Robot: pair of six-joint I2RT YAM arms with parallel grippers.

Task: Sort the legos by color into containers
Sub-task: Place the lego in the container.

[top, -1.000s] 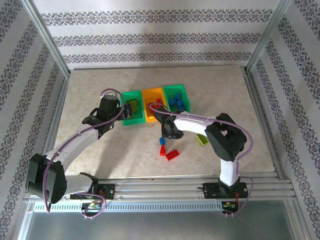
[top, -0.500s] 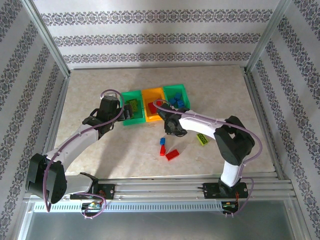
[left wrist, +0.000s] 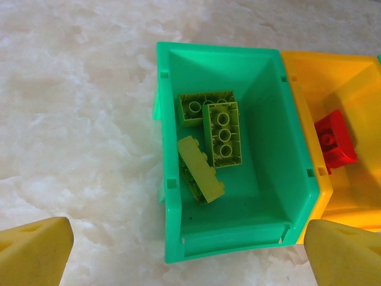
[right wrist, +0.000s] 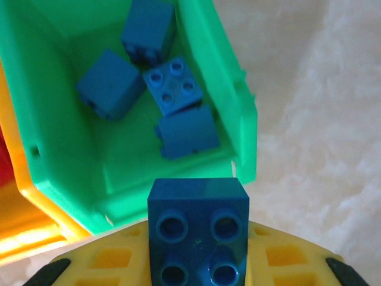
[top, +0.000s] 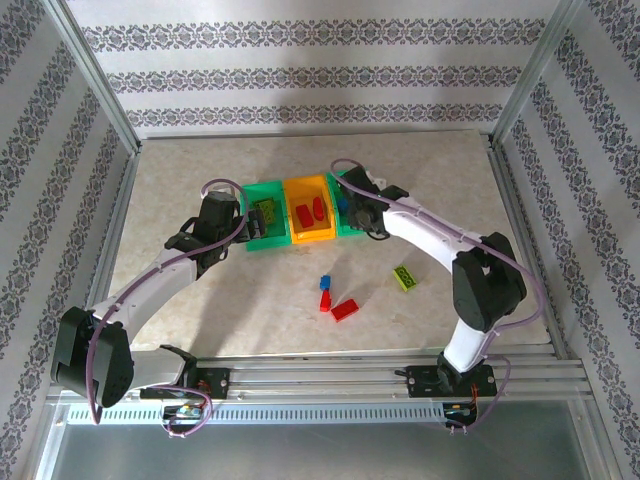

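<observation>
The containers stand in a row at mid table: a left green bin, an orange bin and a right green bin. My right gripper hovers at the near edge of the right green bin, shut on a blue lego. Several blue legos lie inside that bin. My left gripper hangs open just before the left green bin, nothing between its yellow fingers. Three yellow-green legos lie in it. Red legos rest in the orange bin.
Loose on the table in front of the bins lie a blue brick, two red bricks and a yellow-green brick. Metal frame posts border the table on both sides.
My right gripper closed on a blue brick by the loose pile, lifted it and swung back to the right green bin. The left arm has stayed put.
</observation>
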